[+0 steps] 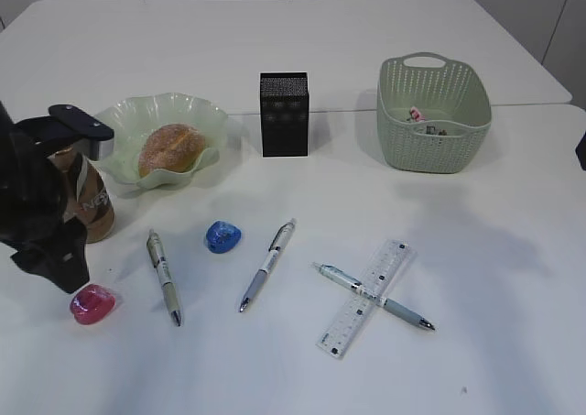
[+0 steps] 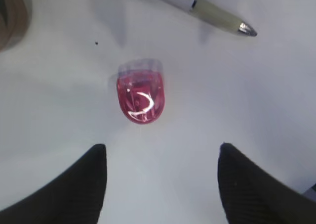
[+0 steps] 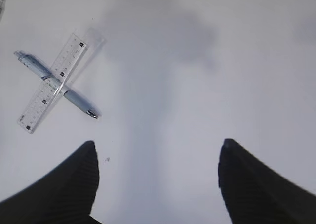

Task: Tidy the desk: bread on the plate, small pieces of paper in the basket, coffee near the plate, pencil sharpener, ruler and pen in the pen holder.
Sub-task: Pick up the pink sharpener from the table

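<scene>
My left gripper [image 1: 64,276] [image 2: 162,147] hangs open above the desk [image 1: 476,278], and a pink pencil sharpener [image 1: 92,303] [image 2: 140,98] lies right in front of its fingertips, untouched. The coffee [image 1: 93,204] stands behind that arm, beside the plate [image 1: 128,117], which holds the bread [image 1: 171,147]. A blue pencil sharpener [image 1: 222,236] and two pens [image 1: 165,276] [image 1: 267,264] lie mid-desk. A third pen [image 1: 403,312] [image 3: 79,101] crosses the ruler [image 1: 385,267] [image 3: 69,56]. My right gripper [image 3: 157,144] is open over bare desk.
The pen holder [image 1: 284,113] stands at the back centre. The basket [image 1: 432,149] sits at the back right with small paper scraps [image 1: 419,117] inside. A pen tip [image 2: 237,26] lies beyond the pink sharpener in the left wrist view.
</scene>
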Controlling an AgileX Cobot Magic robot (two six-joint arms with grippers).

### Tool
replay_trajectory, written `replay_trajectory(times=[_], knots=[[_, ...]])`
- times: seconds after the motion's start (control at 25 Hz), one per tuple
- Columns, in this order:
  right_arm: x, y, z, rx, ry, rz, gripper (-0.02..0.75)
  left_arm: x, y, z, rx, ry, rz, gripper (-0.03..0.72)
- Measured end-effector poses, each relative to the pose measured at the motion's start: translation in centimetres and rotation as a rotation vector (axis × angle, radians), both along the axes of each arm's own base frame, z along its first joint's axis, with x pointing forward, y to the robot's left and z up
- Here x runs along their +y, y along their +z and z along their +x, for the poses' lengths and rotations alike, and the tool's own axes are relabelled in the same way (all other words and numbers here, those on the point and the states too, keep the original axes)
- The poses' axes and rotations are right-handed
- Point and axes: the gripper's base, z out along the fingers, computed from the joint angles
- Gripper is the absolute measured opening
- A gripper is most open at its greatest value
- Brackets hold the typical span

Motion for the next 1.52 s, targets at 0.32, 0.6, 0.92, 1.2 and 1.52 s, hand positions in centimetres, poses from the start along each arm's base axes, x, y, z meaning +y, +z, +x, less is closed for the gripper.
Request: replay_trajectory(times=[0.32, 0.6, 0.92, 1.2, 1.52], knots=[[0.0, 0.0, 0.0, 0.0, 0.002, 0.001, 0.585, -0.9, -1.8, 2.0, 0.037, -0.006, 0.012, 0.505], [0.0, 0.0, 0.0, -0.002, 0.001, 0.001, 0.585, -1.0, -3.0, 2.5, 0.065, -0.006, 0.022, 0.505], [0.0, 0.0, 0.0, -0.002, 0.001, 0.001, 0.585, -1.1, -5.0, 2.8, 0.12, -0.007, 0.042, 0.505], [0.0, 0.0, 0.0, -0.002, 0.001, 0.001, 0.585, -1.2, -5.6, 3.1, 0.113, -0.007, 0.04, 0.506], [0.0, 0.0, 0.0, -0.006, 0.001, 0.001, 0.585, -1.3, -5.6, 3.3, 0.085, -0.006, 0.032, 0.506]])
